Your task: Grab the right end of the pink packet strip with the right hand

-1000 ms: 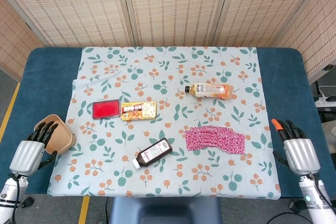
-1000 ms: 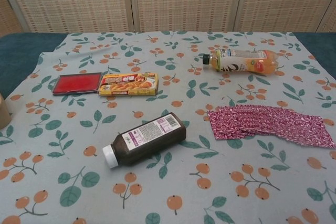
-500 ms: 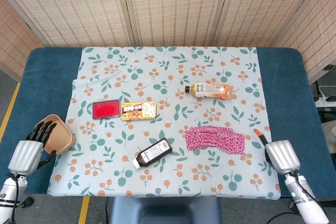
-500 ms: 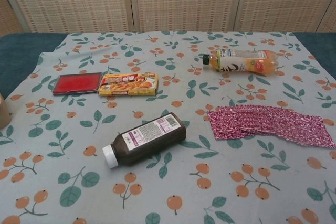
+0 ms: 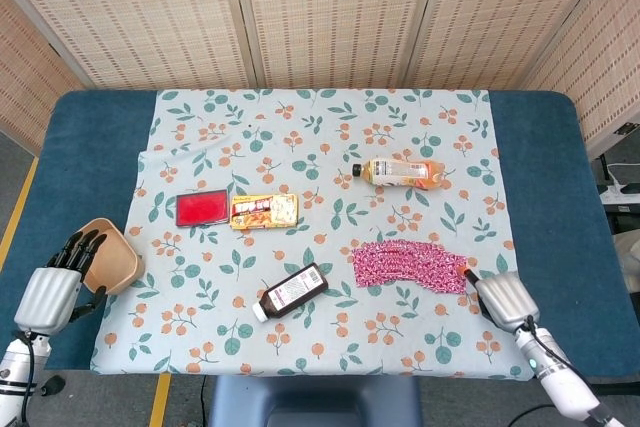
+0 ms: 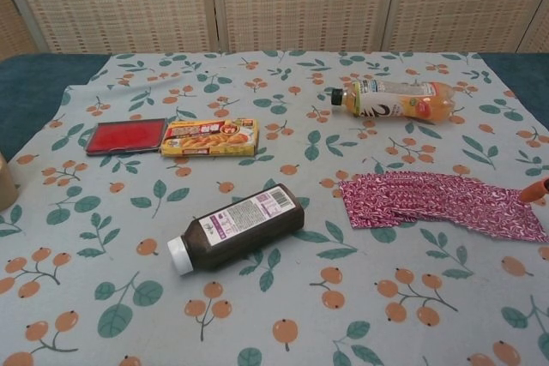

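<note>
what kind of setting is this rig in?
Probably a lab or data-collection booth rather than a home: woven reed screen panels wall off the blue padded table, and a leaf-and-fruit print cloth carries staged items such as the pink packet strip.

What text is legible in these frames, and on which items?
None can be read for certain.
Dark bottle: white label with print and a barcode, too small.
Orange drink bottle: label graphics, lettering blurred.
Yellow box: red logo and print, blurred.
Pink packet strip: pattern only, too fine.
Red tin: no text visible.
</note>
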Motion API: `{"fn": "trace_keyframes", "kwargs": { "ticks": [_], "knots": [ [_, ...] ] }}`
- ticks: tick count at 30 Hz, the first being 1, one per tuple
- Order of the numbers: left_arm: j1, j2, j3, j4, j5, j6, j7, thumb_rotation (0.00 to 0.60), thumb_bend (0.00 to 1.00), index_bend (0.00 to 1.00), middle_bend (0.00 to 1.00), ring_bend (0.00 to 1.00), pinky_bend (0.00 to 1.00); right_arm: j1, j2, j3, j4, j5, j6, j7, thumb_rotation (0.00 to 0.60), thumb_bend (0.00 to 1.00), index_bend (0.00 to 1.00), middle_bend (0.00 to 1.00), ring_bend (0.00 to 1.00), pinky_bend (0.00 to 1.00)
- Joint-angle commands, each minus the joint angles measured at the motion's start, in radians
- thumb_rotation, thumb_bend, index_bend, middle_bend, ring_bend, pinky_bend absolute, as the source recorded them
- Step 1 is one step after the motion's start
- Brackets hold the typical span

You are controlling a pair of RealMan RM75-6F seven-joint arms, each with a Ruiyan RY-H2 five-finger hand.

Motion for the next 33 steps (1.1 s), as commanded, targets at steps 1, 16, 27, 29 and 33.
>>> {"fn": "trace_keyframes", "kwargs": {
  "ticks": [1, 16, 27, 29, 33],
  "knots": [
    [-0.001, 0.000, 0.000, 0.000, -0.001, -0.002, 0.000, 0.600, 0.37, 0.04, 0.06, 0.06, 0.33, 0.012, -0.011, 0.001, 0.002, 0.008, -0.014, 0.001, 0.600, 0.99, 0.19, 0.79, 0.75, 0.85],
    [0.000, 0.000, 0.000, 0.001, -0.001, -0.001, -0.003, 0.600, 0.37, 0.04, 0.06, 0.06, 0.33, 0.038, -0.039, -0.002, 0.032, 0.046, -0.047, 0.007, 0.600, 0.99, 0.20, 0.79, 0.75, 0.85],
    [-0.002, 0.000, 0.001, -0.001, -0.002, -0.006, 0.002, 0.600, 0.37, 0.04, 0.06, 0.06, 0.33, 0.044, -0.035, -0.010, 0.039, 0.067, -0.057, 0.005, 0.600, 0.99, 0.22, 0.79, 0.75, 0.85],
    [-0.001, 0.000, 0.001, -0.001, -0.002, -0.005, 0.001, 0.600, 0.37, 0.04, 0.06, 0.06, 0.33, 0.043, -0.030, -0.013, 0.036, 0.073, -0.058, -0.001, 0.600, 0.99, 0.26, 0.79, 0.75, 0.85],
    [0.000, 0.001, 0.000, -0.001, -0.002, -0.002, -0.002, 0.600, 0.37, 0.04, 0.06, 0.06, 0.33, 0.037, -0.014, -0.018, 0.022, 0.098, -0.054, -0.035, 0.600, 0.99, 0.41, 0.79, 0.75, 0.85]
  ]
}}
